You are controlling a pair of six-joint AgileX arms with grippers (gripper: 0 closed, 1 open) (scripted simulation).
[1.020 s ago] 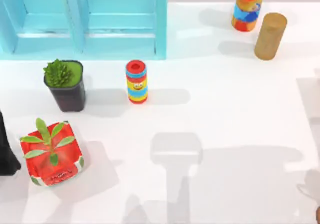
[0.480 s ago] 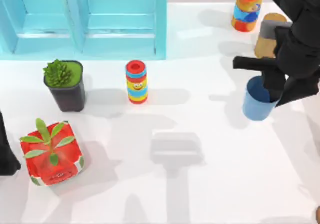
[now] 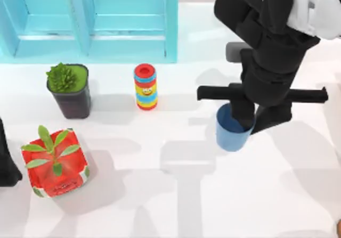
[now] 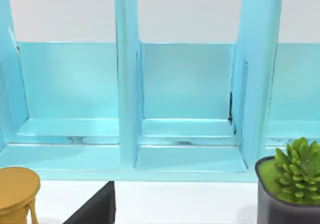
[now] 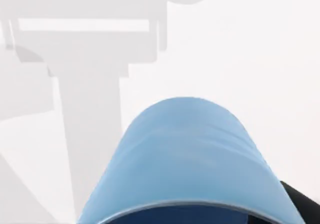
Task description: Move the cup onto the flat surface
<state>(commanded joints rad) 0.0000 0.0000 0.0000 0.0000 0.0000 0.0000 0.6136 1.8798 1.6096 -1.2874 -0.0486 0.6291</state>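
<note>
So the right gripper (image 3: 246, 122) is out over the middle-right of the broad, smooth white tabletop (image 3: 176, 206), fingers clamped on the rim of the small plain light-blue cup (image 3: 230, 132). The cup sits upright under it, well right of the red-rimmed striped cylinder (image 3: 145, 87); can't tell if its base is touching the table or just above it. From the right wrist camera the cup's (image 5: 185, 159) wall is right up close, with plain white table and soft grey shadows behind.

The turquoise shelf unit (image 3: 90, 22) runs along the back left, a dark pot with a green succulent (image 3: 69, 89) in front of it, and a red box planter (image 3: 53, 163) nearer the left edge. The left arm (image 3: 6, 158) is parked at the far left.
</note>
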